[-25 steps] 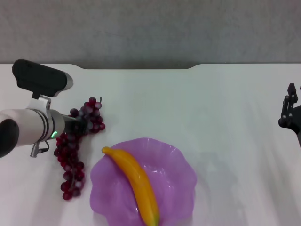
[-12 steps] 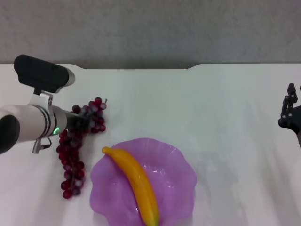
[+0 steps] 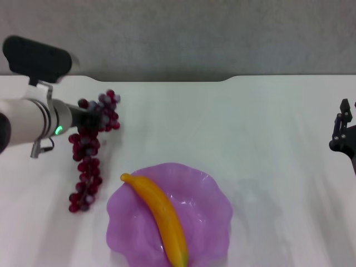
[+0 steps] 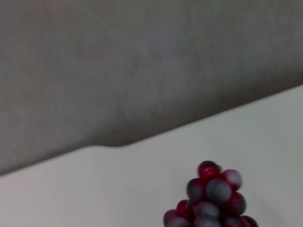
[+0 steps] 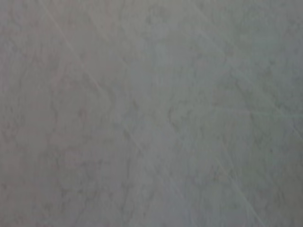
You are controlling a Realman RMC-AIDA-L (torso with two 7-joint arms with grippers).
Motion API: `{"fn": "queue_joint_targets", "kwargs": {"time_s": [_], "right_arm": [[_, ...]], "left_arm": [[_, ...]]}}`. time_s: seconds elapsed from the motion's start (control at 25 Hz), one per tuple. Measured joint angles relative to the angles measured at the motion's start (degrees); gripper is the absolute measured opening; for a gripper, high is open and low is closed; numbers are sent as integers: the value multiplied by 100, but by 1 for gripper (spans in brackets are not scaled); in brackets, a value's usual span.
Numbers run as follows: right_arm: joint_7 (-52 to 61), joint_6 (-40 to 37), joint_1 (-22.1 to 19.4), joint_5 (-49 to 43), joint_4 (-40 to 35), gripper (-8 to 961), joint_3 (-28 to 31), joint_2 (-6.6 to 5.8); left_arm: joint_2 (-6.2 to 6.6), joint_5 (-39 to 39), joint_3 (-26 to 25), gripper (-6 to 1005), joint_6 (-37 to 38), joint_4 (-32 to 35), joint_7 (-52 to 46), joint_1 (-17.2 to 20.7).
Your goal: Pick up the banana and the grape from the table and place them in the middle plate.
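My left gripper (image 3: 92, 119) is shut on the upper end of the grape (image 3: 86, 161), a long dark red-purple bunch that trails down and toward me over the left of the table (image 3: 267, 128). Whether its lower end rests on the table I cannot tell. The bunch's top (image 4: 210, 198) also fills the lower part of the left wrist view. The banana (image 3: 161, 217) lies diagonally across the middle plate (image 3: 206, 206), a translucent purple scalloped dish at the near centre, just right of the bunch's low end. My right gripper (image 3: 344, 133) is parked at the far right edge.
The table's notched far edge (image 3: 161, 81) meets a grey wall (image 3: 178, 33) behind. The right wrist view shows only a grey surface (image 5: 151, 113).
My left arm has risen and drawn toward the far left, taking the top of the grape bunch with it; the bunch now hangs stretched out. Banana, plate and right arm have not moved.
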Motion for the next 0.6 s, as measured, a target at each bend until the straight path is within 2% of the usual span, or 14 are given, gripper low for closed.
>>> {"fn": "queue_joint_targets", "kwargs": {"time_s": [0.28,0.6], "right_arm": [[0,9,0,11,-55,207,0,0],[13,48,0,12,-104,207,0,0]], "left_arm": [[-18,207,-230,161,-586,-1172,118,342],[-42,149,-93,153,-1430,-2901,353,922]]}}
